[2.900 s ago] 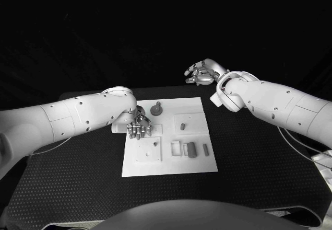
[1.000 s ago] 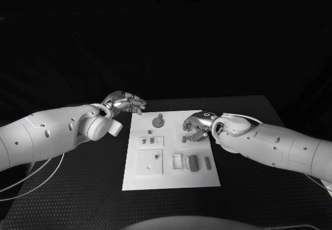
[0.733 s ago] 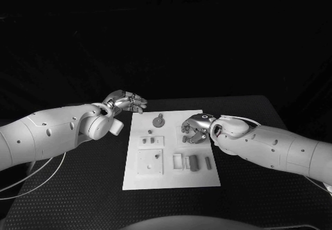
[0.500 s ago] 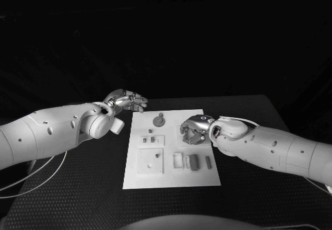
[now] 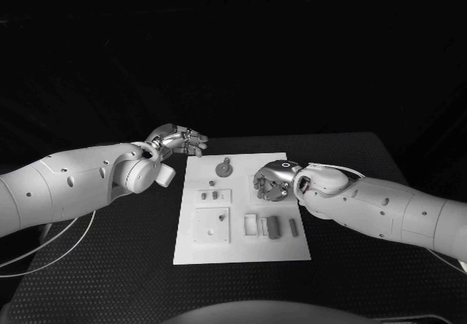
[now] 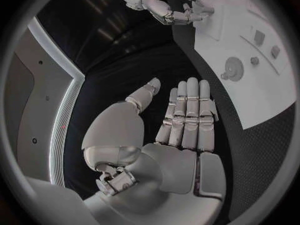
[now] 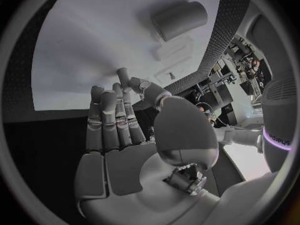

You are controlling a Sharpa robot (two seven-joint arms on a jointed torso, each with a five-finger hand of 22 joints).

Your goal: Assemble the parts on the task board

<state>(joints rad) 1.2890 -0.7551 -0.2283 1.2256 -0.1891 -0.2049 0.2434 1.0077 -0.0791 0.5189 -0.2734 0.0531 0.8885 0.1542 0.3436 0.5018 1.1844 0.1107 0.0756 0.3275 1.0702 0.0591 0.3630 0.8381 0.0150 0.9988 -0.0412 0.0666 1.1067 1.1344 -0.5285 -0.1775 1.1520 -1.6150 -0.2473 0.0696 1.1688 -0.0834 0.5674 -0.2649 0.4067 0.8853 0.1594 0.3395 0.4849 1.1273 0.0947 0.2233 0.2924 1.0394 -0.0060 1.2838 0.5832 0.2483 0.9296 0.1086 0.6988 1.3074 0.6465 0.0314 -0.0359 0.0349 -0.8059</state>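
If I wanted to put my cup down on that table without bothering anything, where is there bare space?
The black table is bare in front of the task board, nearest the robot, and to the board's right beyond the right arm. The board's middle is crowded with small parts, and the right hand hangs over it. The left hand sits by the board's far left corner.

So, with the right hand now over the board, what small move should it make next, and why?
Probably lower the right hand a little toward the small part under it and close the fingers round it. The hand hovers above the white board, holding nothing. The left hand waits off the board's far corner, flat and free.
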